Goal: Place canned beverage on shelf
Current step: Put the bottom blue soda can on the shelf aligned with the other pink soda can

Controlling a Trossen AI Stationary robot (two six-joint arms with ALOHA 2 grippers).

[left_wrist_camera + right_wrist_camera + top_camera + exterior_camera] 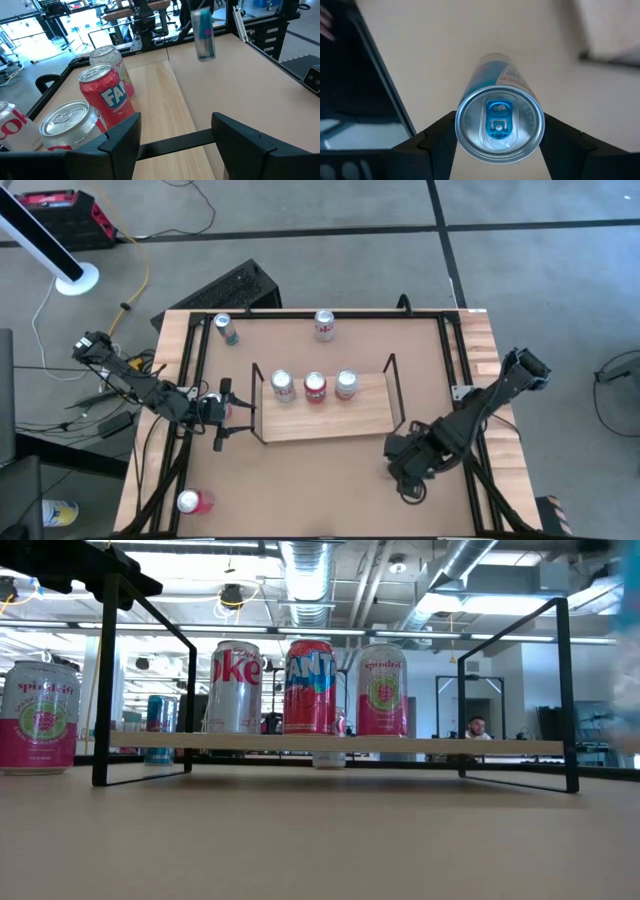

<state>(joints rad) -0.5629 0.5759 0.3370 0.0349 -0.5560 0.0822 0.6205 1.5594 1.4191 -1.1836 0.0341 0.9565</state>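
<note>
Your right gripper [498,145] clamps a blue can [498,122] near the shelf [370,415], left gripper [175,142] open; careless placement could topple the three cans [315,386].

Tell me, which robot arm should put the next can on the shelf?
Right. The right end effector grips a blue can and is near the free right end of the shelf. The left end effector is open and holds nothing.
</note>
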